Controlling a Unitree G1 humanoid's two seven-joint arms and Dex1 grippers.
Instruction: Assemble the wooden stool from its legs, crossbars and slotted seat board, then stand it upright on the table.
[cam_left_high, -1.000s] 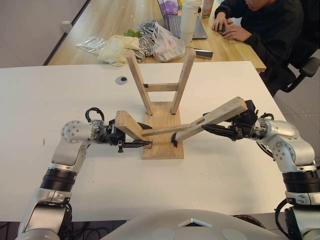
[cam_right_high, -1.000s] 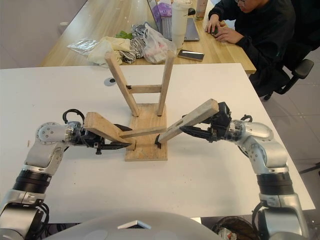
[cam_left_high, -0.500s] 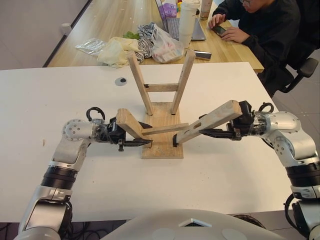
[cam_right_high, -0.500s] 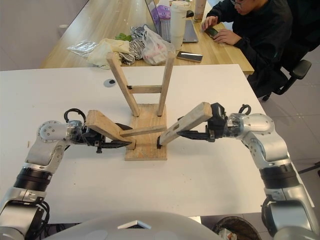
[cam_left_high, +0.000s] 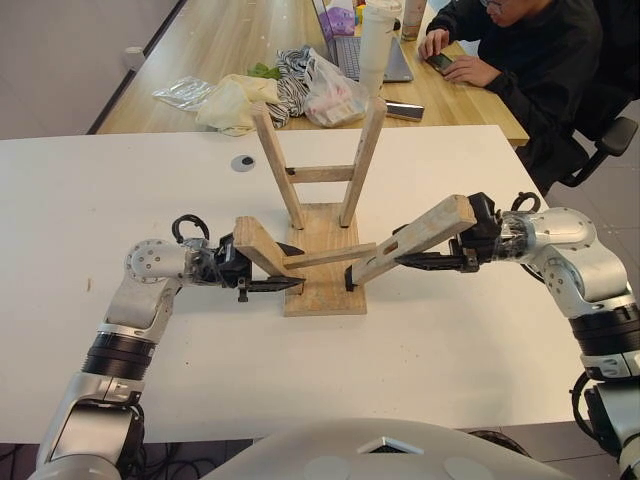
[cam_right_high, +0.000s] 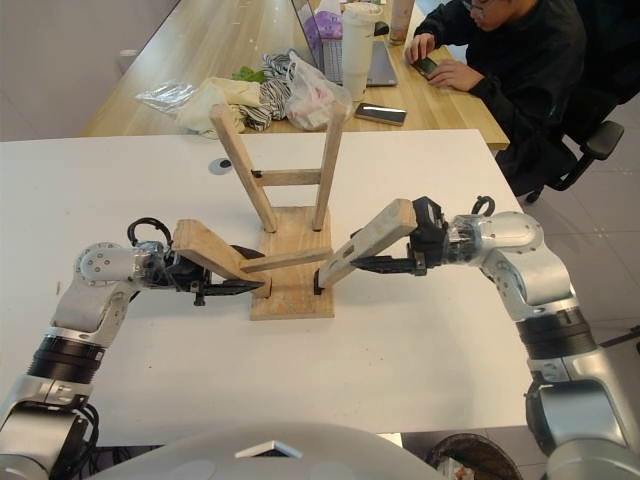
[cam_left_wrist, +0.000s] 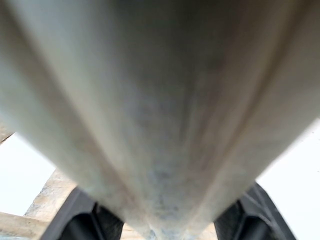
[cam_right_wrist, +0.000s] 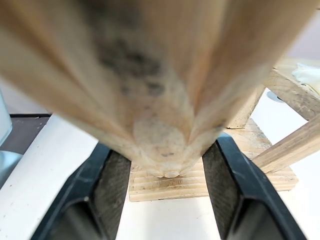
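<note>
Left tool (cam_left_high: 272, 287) clamps left leg (cam_left_high: 256, 244), right tool (cam_left_high: 408, 260) right leg (cam_left_high: 418, 236); upright frame (cam_left_high: 322, 173), bags (cam_left_high: 330, 88) behind.

Looks like an office: long wooden desk (cam_left_high: 200, 40) with a laptop (cam_right_high: 386, 62) and phone (cam_left_high: 405, 108), plus a swivel chair (cam_left_high: 610, 135).

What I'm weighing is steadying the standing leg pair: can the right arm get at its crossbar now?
Probably not yet. The right claw is shut on a slanted leg, so it has no free grip. Nor does the way look open: the standing pair's right leg is between it and that crossbar.
</note>
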